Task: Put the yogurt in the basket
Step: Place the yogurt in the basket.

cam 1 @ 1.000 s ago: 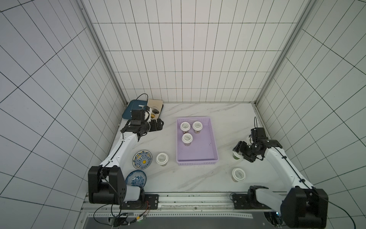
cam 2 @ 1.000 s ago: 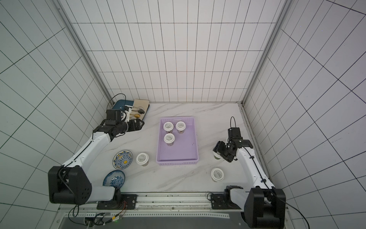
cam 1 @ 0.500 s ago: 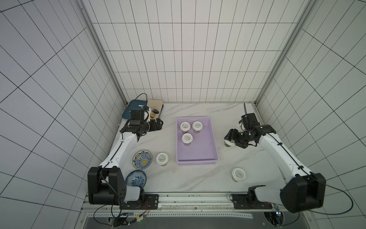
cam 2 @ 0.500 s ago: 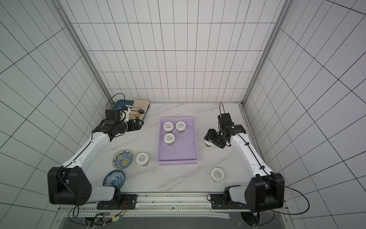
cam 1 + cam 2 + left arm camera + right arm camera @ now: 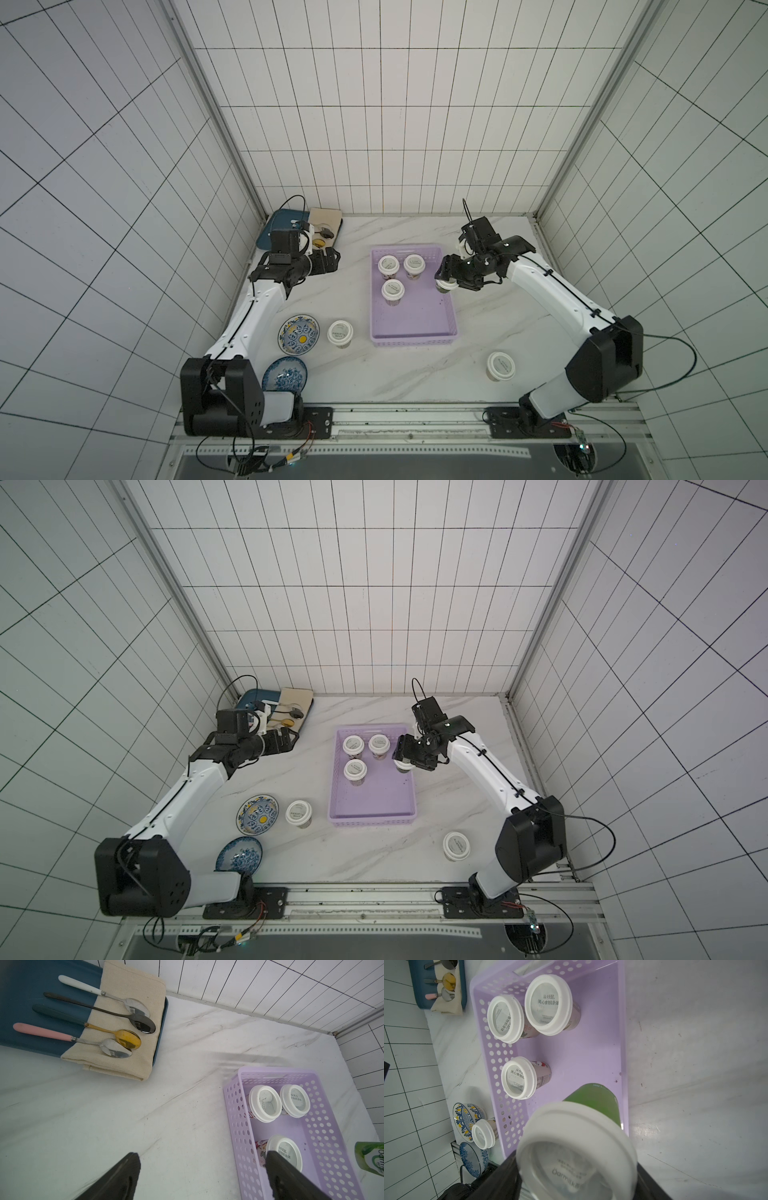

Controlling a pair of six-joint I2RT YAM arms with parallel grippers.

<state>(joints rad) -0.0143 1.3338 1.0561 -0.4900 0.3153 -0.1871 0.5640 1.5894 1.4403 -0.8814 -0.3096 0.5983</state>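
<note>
Right pincer [image 5: 447,281] carried inward, clamped on green yogurt [image 5: 591,1097] (over basket [image 5: 411,344] edge)

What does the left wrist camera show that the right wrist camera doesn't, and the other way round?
Only the left wrist view shows the left jaws, wide open and empty, and the white-handled spoon. Only the right wrist view shows two patterned plates, a loose yogurt cup beside them, and the right jaws closed on a green yogurt cup. Both show the lilac basket holding three cups, the blue tray of spoons, and that green cup.
</note>
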